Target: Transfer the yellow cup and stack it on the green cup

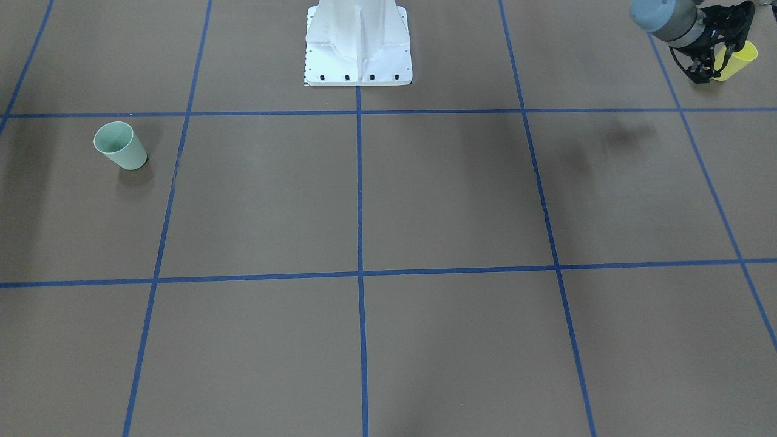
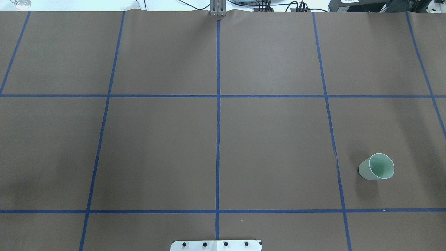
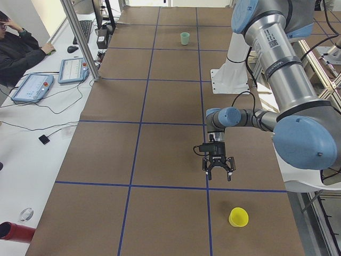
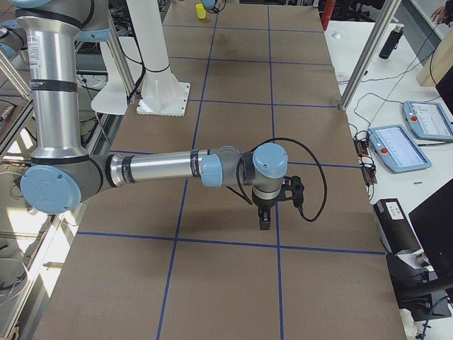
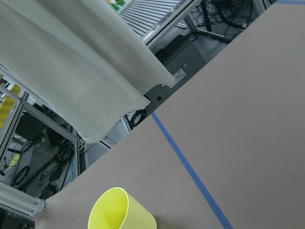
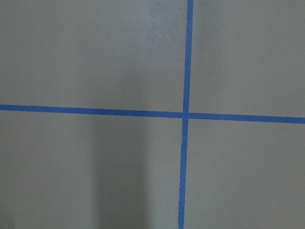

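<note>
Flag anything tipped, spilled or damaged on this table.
Nothing stands out. The yellow cup and the green cup both stand upright, mouths up, far apart on the table; no spill or damage shows.

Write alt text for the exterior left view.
The left arm's claw hangs above the brown table, apart from the yellow cup standing nearer the camera. The green cup stands at the far end; a person sits at a side desk.
</note>
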